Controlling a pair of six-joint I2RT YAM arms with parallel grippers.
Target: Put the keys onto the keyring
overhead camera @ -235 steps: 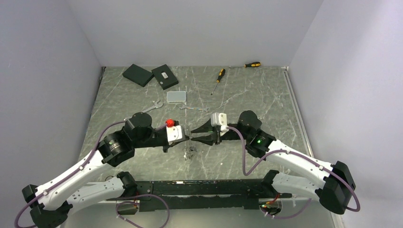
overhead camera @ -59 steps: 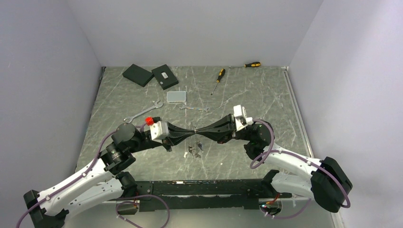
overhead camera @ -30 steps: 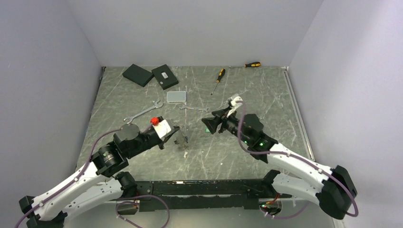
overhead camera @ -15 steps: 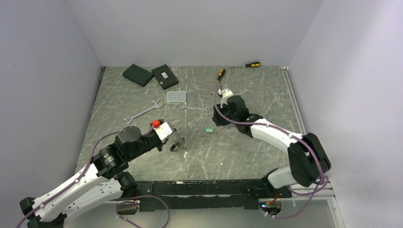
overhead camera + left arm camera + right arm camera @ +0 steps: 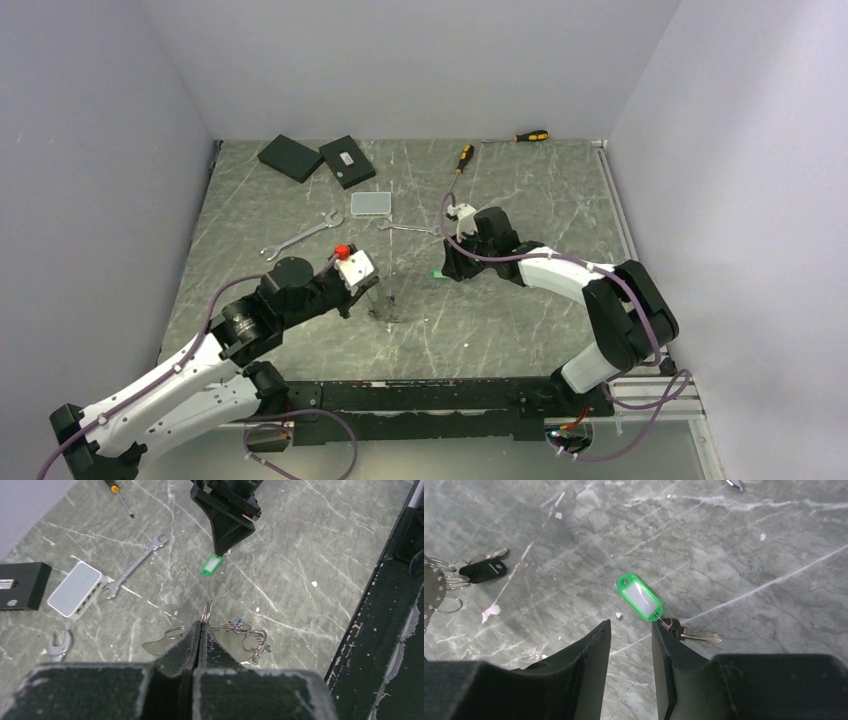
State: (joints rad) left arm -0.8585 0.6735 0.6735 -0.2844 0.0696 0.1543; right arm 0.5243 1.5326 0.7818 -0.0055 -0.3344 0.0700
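A green-tagged key (image 5: pixel 640 597) lies flat on the table (image 5: pixel 734 540), its silver blade angled away from the tag. The thin silvery keyring (image 5: pixel 206 611) stands edge-on, pinched in the left pincer (image 5: pixel 201 625). A bunch of keys (image 5: pixel 248 639) sits just beside it, among them a black-tagged key (image 5: pixel 484 570).

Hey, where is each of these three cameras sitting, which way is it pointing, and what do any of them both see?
Top external: high behind the bases, looking down at the table; left arm and right arm show whole.
Left wrist: looks forward past the left gripper, shut on the keyring, toward the right gripper.
Right wrist: looks down at the table between the open right gripper's fingers.
All three share the green-tagged key.
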